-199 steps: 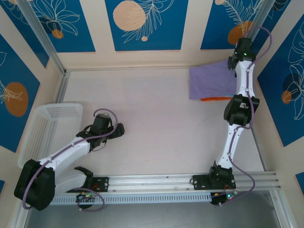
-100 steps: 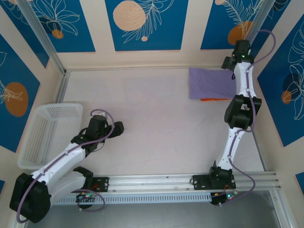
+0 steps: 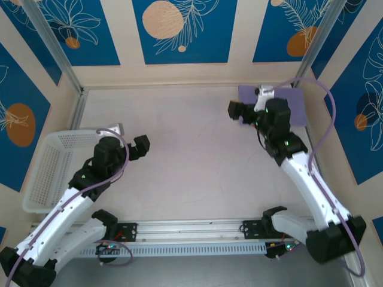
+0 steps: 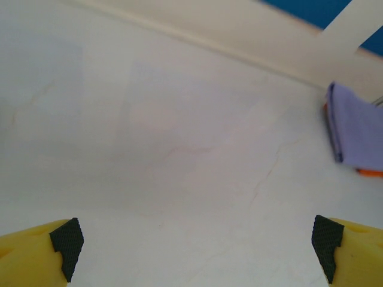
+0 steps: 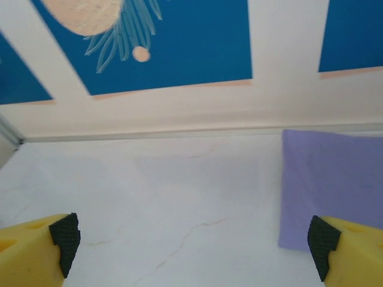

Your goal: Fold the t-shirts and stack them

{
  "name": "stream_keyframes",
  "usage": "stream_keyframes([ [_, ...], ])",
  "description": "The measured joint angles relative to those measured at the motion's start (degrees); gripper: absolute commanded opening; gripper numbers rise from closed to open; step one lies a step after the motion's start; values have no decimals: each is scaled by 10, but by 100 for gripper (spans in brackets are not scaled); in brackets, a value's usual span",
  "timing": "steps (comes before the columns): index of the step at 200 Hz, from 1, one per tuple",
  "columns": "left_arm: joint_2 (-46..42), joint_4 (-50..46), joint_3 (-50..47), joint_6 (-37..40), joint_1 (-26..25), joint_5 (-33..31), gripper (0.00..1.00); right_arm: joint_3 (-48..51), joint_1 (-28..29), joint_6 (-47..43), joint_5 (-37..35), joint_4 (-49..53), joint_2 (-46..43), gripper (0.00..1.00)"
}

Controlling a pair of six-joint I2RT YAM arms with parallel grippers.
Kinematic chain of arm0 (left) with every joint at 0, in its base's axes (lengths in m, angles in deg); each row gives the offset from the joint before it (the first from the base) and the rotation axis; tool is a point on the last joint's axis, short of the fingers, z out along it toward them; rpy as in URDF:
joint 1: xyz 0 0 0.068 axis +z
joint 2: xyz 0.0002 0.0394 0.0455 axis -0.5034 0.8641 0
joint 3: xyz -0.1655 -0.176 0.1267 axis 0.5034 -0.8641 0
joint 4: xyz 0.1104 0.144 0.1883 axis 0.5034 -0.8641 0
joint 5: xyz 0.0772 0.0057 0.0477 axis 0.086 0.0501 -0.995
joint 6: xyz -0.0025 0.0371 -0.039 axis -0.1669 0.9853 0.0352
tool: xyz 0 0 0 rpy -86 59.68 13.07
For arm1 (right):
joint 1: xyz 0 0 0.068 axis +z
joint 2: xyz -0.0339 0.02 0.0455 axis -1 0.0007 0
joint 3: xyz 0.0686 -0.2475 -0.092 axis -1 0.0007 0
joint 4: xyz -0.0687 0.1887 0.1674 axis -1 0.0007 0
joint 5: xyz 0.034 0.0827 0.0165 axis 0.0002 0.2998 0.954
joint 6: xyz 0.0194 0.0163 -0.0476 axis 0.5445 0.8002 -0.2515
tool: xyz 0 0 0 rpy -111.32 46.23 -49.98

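Right pincer point(image 5: 192, 239) is held wide open, nothing gripped; the folded purple shirt point(image 5: 335, 185) is seen just ahead, to its right. Left pincer point(image 4: 194, 239) is spread empty too, orange shirt point(image 4: 368, 172) glimpsed under the purple, far ahead-right.

Left claw point(image 3: 141, 147) spread wide and empty, right claw point(image 3: 235, 111) likewise, both arms extended

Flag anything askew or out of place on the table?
Nothing spilled or damaged. The folded lavender t-shirt lies flat in the far right corner. An orange t-shirt edge pokes out beneath it, so the stack isn't flush.
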Motion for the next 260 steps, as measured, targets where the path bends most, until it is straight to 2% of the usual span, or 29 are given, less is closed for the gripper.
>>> stream_keyframes([
  [19, 0, 17, 20, 35, -1, -20, 100, 119, 1, 0, 17, -58, -83, 99],
  [39, 12, 45, 16, 70, -1, -31, 100, 211, 1, -15, 16, -102, -125, 99],
  [58, 44, 96, -2, 106, -1, -50, 100, 280, 0, -53, 14, -153, -128, 99],
  [79, 96, 166, -46, 130, -1, -94, 100, 334, -6, -81, 4, -203, -94, 99],
  [113, 199, 288, -147, 183, -1, -150, 100, 344, -67, -74, -7, -239, -22, 99],
  [132, 267, 321, -154, 209, -1, -162, 100, 360, -107, -62, 4, -280, -3, 99],
  [155, 285, 372, -154, 245, 2, -162, 100, 386, -130, -50, 15, -328, 33, 99],
  [179, 283, 406, -148, 280, 21, -161, 100, 387, -132, -46, 23, -350, 76, 99],
  [222, 288, 455, -148, 277, 141, -146, 100, 387, -118, -61, 26, -408, 113, 99],
  [260, 319, 492, -150, 294, 158, -125, 100, 364, -115, -78, 21, -438, 179, 99],
])
